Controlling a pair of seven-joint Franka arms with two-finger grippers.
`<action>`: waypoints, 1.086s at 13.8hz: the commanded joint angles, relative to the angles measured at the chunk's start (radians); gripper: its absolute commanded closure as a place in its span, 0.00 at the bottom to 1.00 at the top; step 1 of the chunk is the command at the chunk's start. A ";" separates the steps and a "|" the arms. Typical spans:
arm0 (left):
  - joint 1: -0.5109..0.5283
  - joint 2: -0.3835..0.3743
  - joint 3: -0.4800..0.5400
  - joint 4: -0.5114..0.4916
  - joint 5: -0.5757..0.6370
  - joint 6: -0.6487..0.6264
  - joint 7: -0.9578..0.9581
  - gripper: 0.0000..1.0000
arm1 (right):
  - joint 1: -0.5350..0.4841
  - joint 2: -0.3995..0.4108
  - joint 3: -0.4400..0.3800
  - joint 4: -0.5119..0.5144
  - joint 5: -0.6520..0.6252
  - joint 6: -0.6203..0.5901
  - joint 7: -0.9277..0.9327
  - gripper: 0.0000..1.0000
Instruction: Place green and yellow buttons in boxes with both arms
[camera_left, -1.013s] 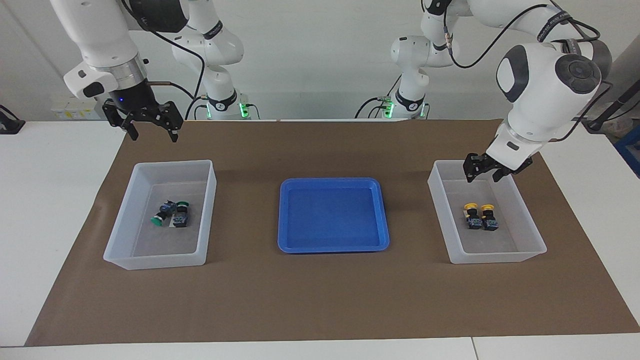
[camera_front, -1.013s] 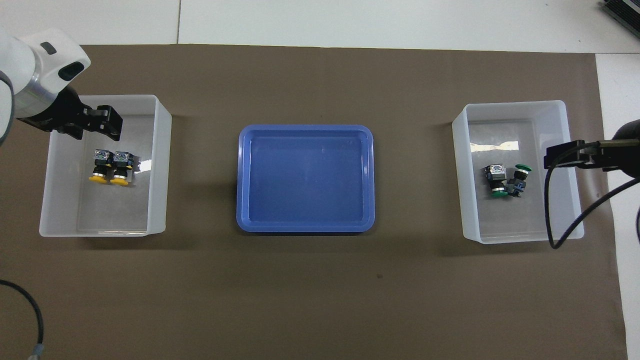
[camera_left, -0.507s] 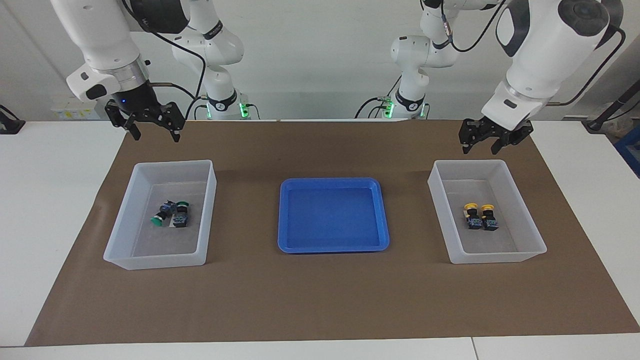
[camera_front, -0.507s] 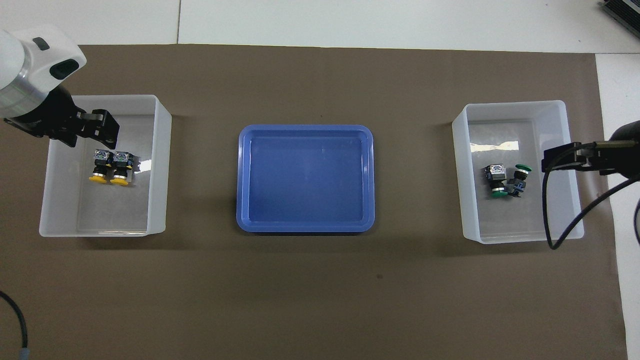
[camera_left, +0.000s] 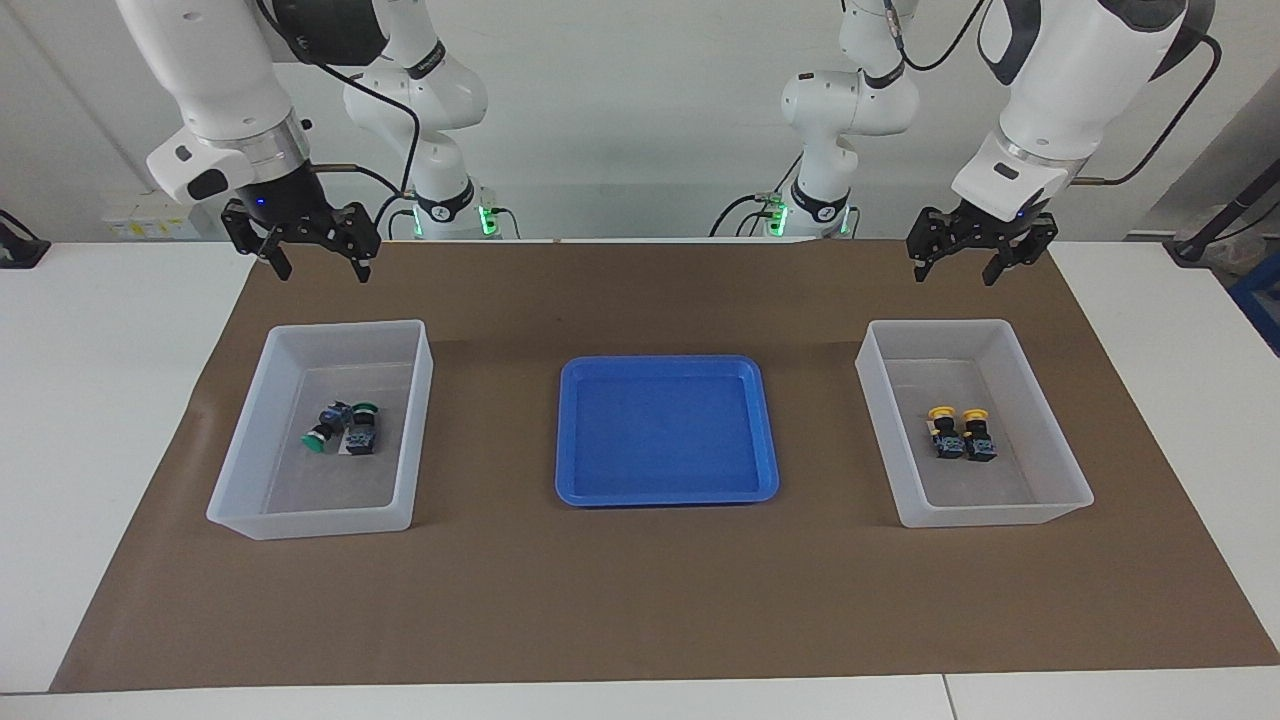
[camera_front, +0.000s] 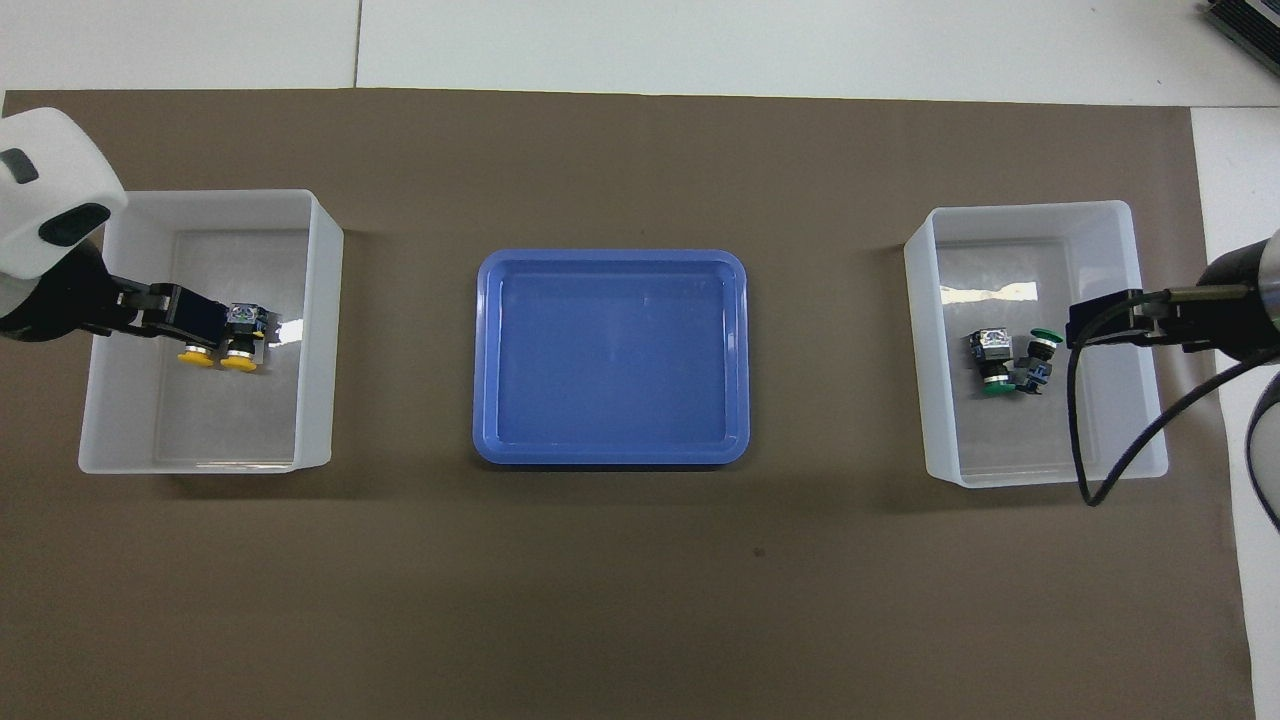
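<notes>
Left arm's small black two-finger gripper (camera_left: 966, 265): fingertips (camera_left: 990, 273) apart, nothing between them, raised over the brown paper mat (camera_left: 640, 590) just robot-side of the translucent whitish rectangular plastic bin at the left arm's end of the table (camera_left: 1060, 500). In the overhead view seen partly over that bin, in front of one of the buttons inside, though well clear above it in the facing view.

Right arm's small black two-finger gripper (camera_left: 325, 265): fingertips (camera_left: 288, 268) spread wide, empty, up in the air over the mat just robot-side of the matching translucent whitish bin at the right arm's end of the table (camera_left: 245, 510).

Further out, inside the bin at the left arm's end: two black-bodied push-button switches with round yellow caps (camera_left: 960, 433), lying side by side and touching, caps pointing toward the robots, near the middle of the bin floor.

Inside the bin at the right arm's end: two black-bodied push-button switches with round green caps (camera_left: 340, 428), lying in a loose huddle against each other, one cap toward the robots, the other toward the table's outer end.

Between the two bins, at the middle of the mat: shallow blue rectangular plastic tray (camera_left: 570, 480), nothing in it.

Under everything: white table (camera_left: 100, 400), mat covering most of it. Large white jointed arms with black cables (camera_left: 1050, 90) rising from both grippers toward the bases at the table's robot edge.
</notes>
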 joint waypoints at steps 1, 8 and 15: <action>0.000 -0.042 0.007 -0.059 -0.027 0.041 0.017 0.00 | -0.015 0.001 0.001 0.011 0.015 -0.011 0.021 0.00; 0.038 -0.043 0.009 -0.073 -0.057 0.088 -0.038 0.00 | -0.017 0.001 -0.002 0.011 0.016 -0.011 0.013 0.00; 0.020 -0.042 -0.001 -0.070 -0.056 0.071 -0.032 0.00 | -0.038 0.007 -0.012 0.017 0.035 -0.007 0.041 0.00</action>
